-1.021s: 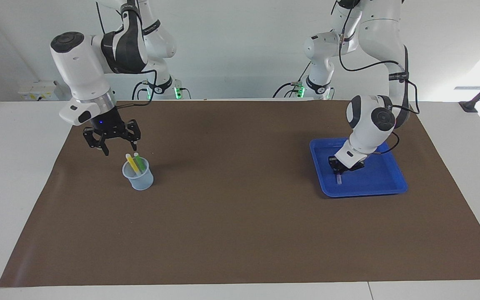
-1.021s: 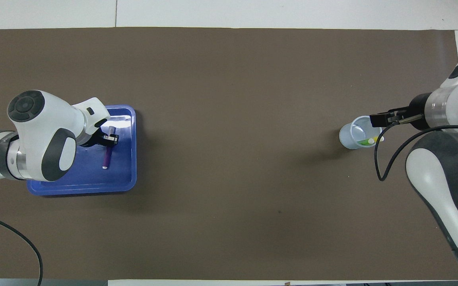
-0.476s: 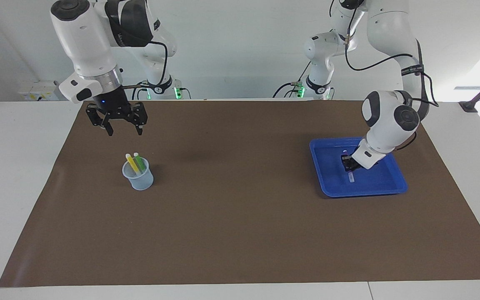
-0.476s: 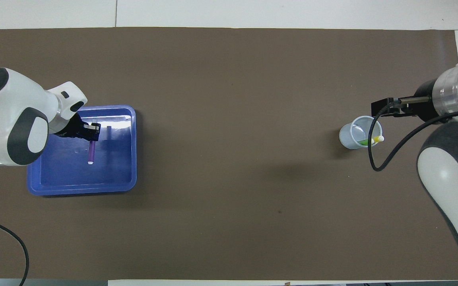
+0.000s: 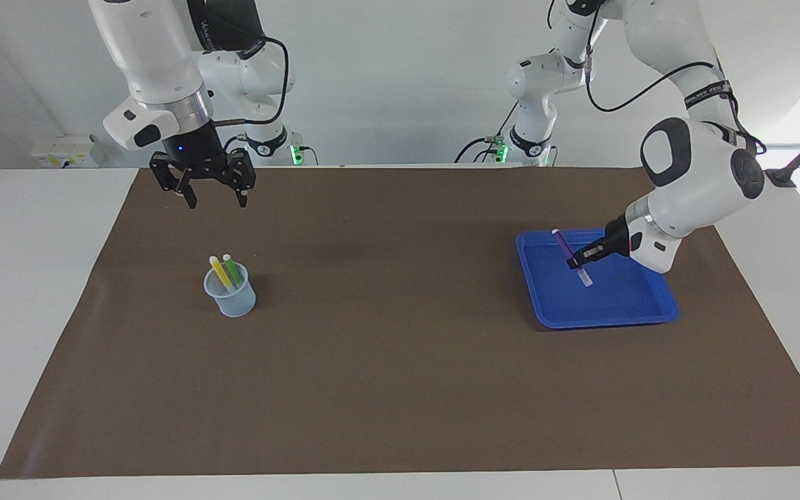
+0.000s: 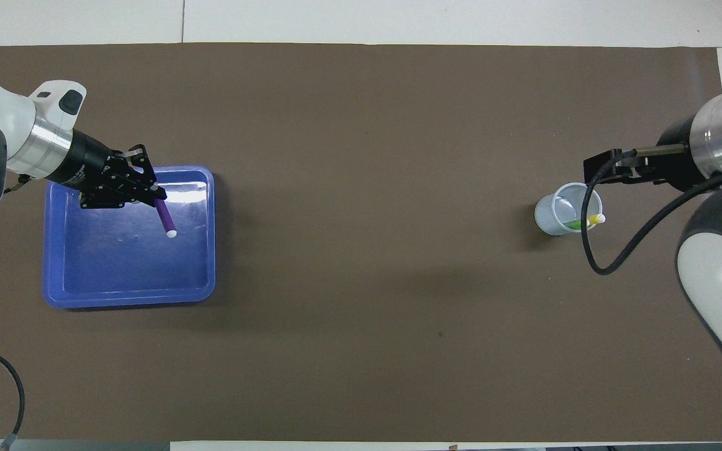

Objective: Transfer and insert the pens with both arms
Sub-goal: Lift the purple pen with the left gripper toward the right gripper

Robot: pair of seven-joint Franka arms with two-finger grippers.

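My left gripper (image 5: 576, 262) is shut on the purple pen (image 5: 562, 244) and holds it tilted above the blue tray (image 5: 608, 316). In the overhead view the left gripper (image 6: 148, 193) grips the purple pen (image 6: 164, 217) at its upper end, with the whitish tip pointing out over the tray (image 6: 129, 294). The yellow pen (image 5: 219, 271) and the green pen (image 5: 232, 269) stand in a clear cup (image 5: 231, 297). My right gripper (image 5: 214, 198) is open and empty, raised above the mat near the cup (image 6: 555, 216).
A brown mat (image 5: 400, 347) covers the table. The green-lit bases (image 5: 269, 142) of my two arms stand at the robots' edge of the table. The cup stands toward the right arm's end, the tray toward the left arm's end.
My left gripper has lifted the purple pen off the tray floor and swung its wrist outward. My right gripper has risen away from the cup.
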